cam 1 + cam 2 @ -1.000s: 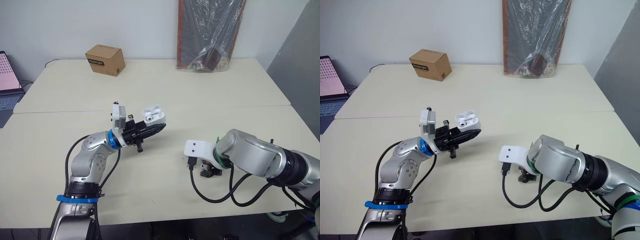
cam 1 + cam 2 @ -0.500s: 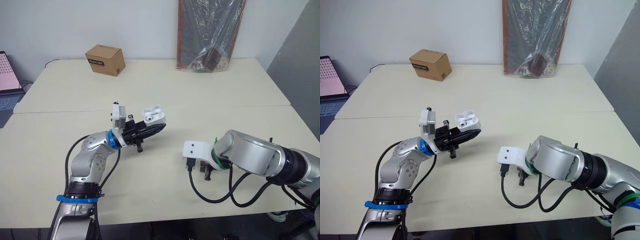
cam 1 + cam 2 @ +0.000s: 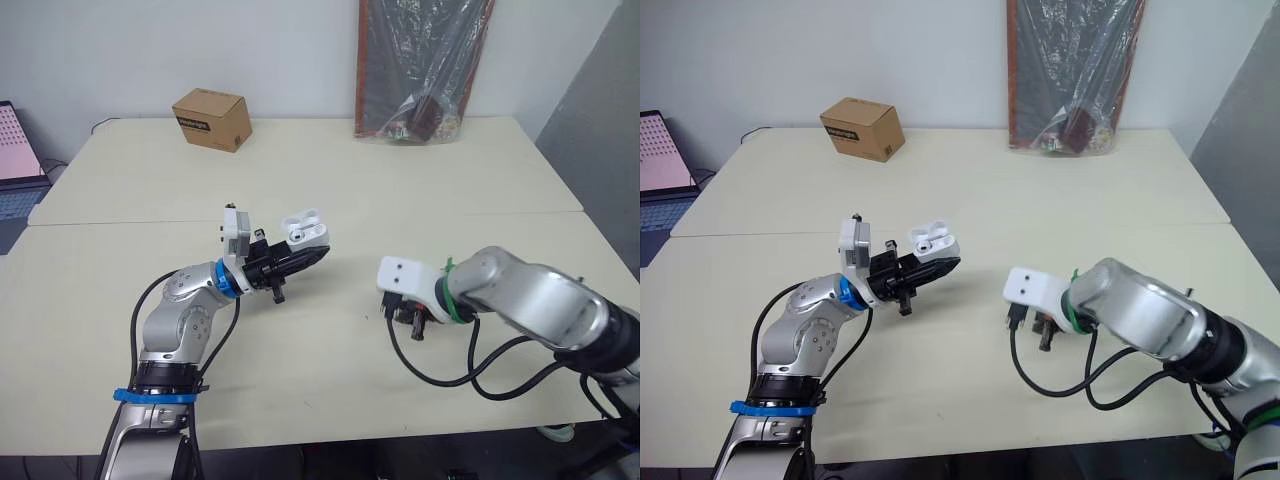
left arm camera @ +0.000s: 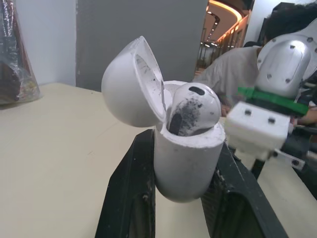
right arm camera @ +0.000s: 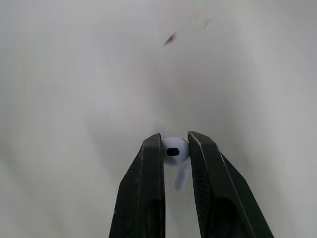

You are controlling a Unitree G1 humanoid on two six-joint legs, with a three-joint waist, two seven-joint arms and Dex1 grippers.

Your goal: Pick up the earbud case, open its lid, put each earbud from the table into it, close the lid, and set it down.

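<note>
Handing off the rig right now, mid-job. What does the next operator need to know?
Left gripper: shut on the earbud case, held above the table with its lid open.
Right gripper: shut on the second earbud, low over the table to the right of the case.
Done: case picked up, lid opened, first earbud seated in the case.
Left: bring the second earbud to the case, seat it, close the lid, set the case down.
</note>
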